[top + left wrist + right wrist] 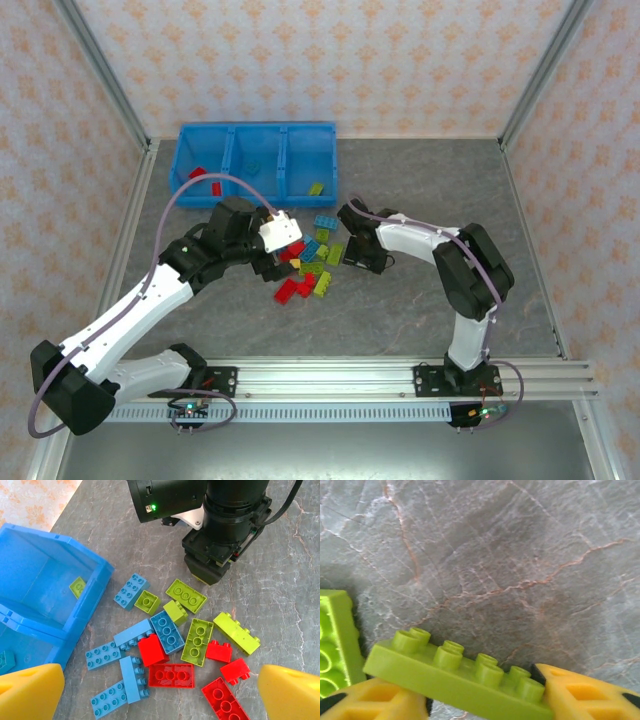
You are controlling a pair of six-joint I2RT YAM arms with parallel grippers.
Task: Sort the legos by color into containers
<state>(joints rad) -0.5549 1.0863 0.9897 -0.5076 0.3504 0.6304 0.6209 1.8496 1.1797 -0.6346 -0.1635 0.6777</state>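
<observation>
Skewed grip: R gripper (481, 700) fingers pinch tilted lime brick (452, 677) at 3 o'clock edge of pile (308, 268); could slip en route to bins (258, 127), 12 o'clock. L gripper (160, 690) fingers spread.

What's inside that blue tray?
The tray holds two red bricks in its left section, a light blue one in the middle, a green one on the right. A cable hides part of the left section.

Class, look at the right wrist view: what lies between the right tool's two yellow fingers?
A lime green brick lies there, studs up and tilted, touching both fingers of the right tool in the right wrist view, with grey table behind it.
</observation>
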